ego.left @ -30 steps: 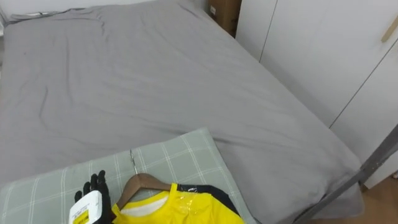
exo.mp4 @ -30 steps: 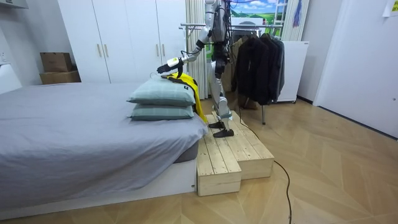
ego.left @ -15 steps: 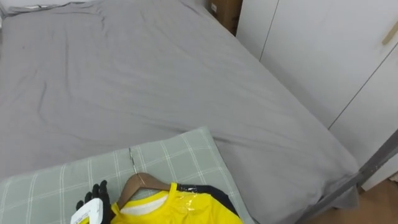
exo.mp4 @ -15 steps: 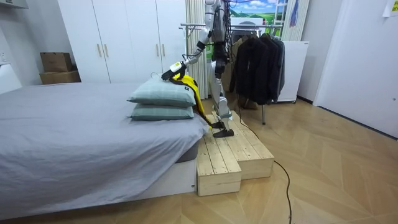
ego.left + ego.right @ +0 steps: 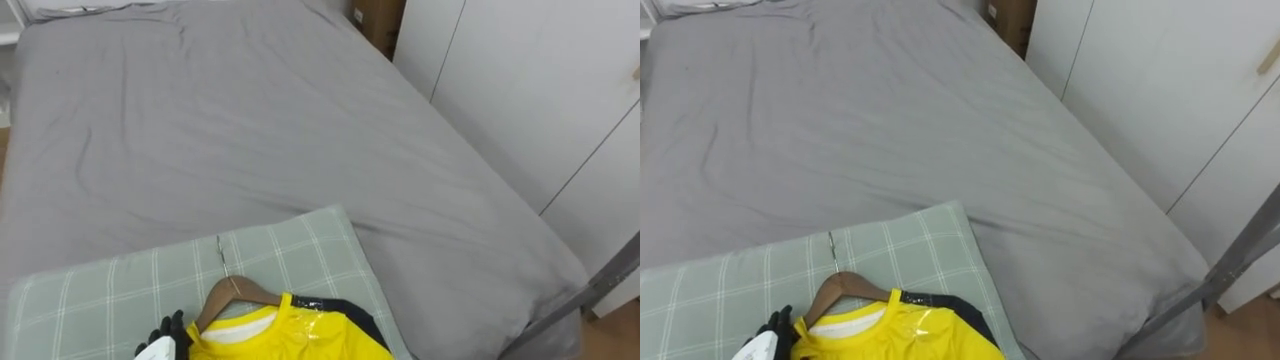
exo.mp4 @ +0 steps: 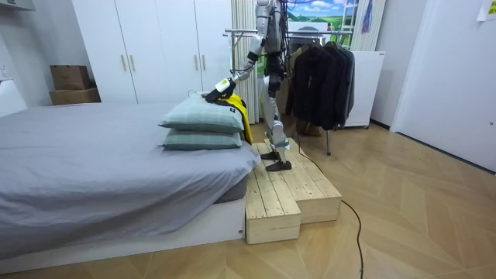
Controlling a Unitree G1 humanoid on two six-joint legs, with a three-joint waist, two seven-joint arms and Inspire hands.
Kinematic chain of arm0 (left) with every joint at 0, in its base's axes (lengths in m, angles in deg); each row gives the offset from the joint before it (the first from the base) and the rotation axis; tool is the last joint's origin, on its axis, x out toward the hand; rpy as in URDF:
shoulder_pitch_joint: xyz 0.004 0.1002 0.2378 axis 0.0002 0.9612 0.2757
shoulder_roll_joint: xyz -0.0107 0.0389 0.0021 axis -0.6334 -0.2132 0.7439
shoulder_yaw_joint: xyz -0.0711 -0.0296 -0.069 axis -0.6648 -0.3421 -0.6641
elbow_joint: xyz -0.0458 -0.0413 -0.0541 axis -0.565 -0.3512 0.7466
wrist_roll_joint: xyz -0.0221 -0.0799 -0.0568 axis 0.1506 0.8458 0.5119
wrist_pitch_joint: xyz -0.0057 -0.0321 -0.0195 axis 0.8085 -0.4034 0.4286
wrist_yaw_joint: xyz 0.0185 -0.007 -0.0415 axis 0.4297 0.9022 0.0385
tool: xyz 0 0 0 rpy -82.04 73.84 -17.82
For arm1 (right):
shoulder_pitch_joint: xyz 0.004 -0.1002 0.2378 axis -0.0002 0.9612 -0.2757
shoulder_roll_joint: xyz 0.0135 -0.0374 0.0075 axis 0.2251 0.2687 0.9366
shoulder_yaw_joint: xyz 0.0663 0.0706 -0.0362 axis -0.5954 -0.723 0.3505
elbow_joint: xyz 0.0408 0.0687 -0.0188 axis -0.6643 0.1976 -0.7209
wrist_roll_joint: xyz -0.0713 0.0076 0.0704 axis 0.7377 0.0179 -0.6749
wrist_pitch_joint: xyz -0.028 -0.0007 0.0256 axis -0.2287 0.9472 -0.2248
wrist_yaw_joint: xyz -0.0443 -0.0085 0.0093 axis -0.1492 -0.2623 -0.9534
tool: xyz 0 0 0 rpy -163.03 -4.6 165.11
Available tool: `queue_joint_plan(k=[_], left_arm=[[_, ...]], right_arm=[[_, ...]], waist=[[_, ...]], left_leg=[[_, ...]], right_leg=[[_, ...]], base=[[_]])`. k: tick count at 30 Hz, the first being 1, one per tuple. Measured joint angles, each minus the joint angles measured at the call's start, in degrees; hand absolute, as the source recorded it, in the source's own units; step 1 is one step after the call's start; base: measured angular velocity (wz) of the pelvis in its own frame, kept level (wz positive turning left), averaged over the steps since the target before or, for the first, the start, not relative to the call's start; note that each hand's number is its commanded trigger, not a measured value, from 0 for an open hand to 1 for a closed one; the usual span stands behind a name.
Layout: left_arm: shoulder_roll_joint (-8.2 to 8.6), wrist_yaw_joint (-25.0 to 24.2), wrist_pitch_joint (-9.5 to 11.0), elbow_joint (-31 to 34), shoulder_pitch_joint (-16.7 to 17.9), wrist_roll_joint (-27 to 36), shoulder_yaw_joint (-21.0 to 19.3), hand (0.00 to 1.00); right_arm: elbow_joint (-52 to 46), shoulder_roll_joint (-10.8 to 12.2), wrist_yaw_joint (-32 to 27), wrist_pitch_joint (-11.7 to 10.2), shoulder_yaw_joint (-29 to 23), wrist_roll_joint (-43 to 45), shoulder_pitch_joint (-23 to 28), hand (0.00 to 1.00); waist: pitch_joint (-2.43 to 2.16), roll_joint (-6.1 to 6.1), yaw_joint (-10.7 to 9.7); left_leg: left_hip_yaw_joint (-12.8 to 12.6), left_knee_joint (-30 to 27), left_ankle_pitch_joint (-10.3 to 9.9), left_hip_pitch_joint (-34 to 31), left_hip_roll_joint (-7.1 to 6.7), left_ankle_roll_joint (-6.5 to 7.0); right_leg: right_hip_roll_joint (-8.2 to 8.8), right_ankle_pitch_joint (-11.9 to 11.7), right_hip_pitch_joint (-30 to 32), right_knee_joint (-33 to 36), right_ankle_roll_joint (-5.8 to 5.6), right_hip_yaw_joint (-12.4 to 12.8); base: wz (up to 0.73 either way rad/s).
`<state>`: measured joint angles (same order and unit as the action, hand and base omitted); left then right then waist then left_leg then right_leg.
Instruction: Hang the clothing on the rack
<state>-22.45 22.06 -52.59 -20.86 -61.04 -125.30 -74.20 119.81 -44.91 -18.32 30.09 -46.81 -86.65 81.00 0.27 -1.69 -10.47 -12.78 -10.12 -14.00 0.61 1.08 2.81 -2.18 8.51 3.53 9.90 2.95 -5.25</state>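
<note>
left hand [image 5: 166, 335]: at lower edge of the eye views, on the pillow; mostly cut off, but open, not holding anything.
hanger [image 5: 236, 294]: wooden, just beside left hand, on its right side; contact w/ hand not clear.
hook [image 5: 221, 258]: metal, points away from robot, toward far side of the bed.
long axis: hanger bar lies approx. left-right across pillow; its left end is nearest to the hand.
shirt [image 5: 290, 335]: yellow w/ dark trim, on the hanger, lying on top pillow; in room view hangs down over pillow edge toward the platform.
pillow [image 5: 90, 295]: pale green check, top one of two stacked at near end of bed.
bed [image 5: 250, 130]: grey sheet, beyond pillow.
nearer hand: left, at the hanger's left end.
rack [image 6: 239, 33]: w/ dark clothes [image 6: 318, 74], behind robot, toward room view's right; well apart from shirt.
platform [image 6: 287, 194]: wooden, robot stands on it beside bed.
next move (judgement): prob. needs grip near hook, then turn toward rack.
writing: shiny print near shirt collar, not readable; no label legible.
</note>
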Motion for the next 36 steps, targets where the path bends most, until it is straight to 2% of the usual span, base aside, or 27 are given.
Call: queue_joint_plan(k=[4, 13, 18, 20, 23, 32, 36], left_arm=[[0.02, -0.6, 0.0, -0.5, 1.0, 0.1, 0.1, 0.0], [0.08, -0.5, -0.5, -3.3, 1.3, 0.1, 0.2, 0.0], [-0.18, -0.4, -0.5, -4.2, 0.1, 0.2, -0.1, 0.0], [-0.27, -0.4, -0.5, -4.3, 0.0, 0.2, -0.1, 0.0], [-0.36, -0.4, -0.7, -4.3, -0.2, 0.2, -0.1, 0.0], [-1.37, -0.6, -1.1, -5.5, -2.3, 0.4, -0.1, 0.0], [-1.54, -0.6, -1.1, -5.5, -2.8, 0.4, 0.0, 0.0]], right_arm=[[0.0, 0.0, -0.5, 0.0, 0.0, -0.1, 0.2, 0.0], [0.4, 0.0, -1.1, 0.2, 0.8, -0.5, -0.1, 0.0], [0.3, 0.0, -1.1, 0.4, 1.9, -0.3, -0.1, 0.0], [0.2, 0.0, -1.1, 0.7, 2.1, -0.3, -0.1, 0.0], [0.0, 0.0, -1.1, 0.7, 3.4, -0.2, -0.1, 0.0], [-0.1, 0.1, -1.3, 0.6, 6.4, 0.2, -0.8, 0.0], [-0.1, 0.1, -1.7, 0.6, 7.9, 0.2, -1.1, 0.0]], waist=[[-0.18, 0.3, -0.1], [-0.1, 0.14, -0.1], [0.21, -0.8, 1.5], [-0.04, -1.22, 1.8], [-0.14, -1.59, 1.9], [0.05, -3.6, 2.8], [-0.09, -3.99, 2.8]], left_leg=[[0.0, 0.0, 0.0, 0.3, 0.01, 0.0], [0.0, -0.1, 0.0, 0.4, 0.01, -0.02], [-1.6, -0.3, 0.1, -0.2, 0.22, -0.11], [-1.8, -0.3, 0.2, -0.7, 0.24, -0.11], [-1.9, -0.4, 0.2, -0.9, 0.25, -0.11], [-2.4, -0.7, 0.2, -1.4, 0.4, -0.11], [-2.4, -0.9, 0.2, -2.1, 0.44, -0.11]], right_leg=[[0.0, 0.0, -0.4, 0.0, 0.0, 0.0], [0.01, -0.2, -0.5, 0.0, 0.1, -0.2], [-0.16, -0.2, 0.9, 0.9, 0.25, 0.7], [-0.17, -0.3, 1.6, 1.0, 0.33, 0.8], [-0.17, -0.4, 1.6, 1.0, 0.33, 0.8], [-0.38, -0.7, 2.1, 0.8, 0.39, 1.8], [-0.37, -1.0, 2.5, 0.7, 0.38, 1.7]], base=[[0.0], [0.0], [-0.13], [-0.04], [0.0], [-0.03], [0.0]])
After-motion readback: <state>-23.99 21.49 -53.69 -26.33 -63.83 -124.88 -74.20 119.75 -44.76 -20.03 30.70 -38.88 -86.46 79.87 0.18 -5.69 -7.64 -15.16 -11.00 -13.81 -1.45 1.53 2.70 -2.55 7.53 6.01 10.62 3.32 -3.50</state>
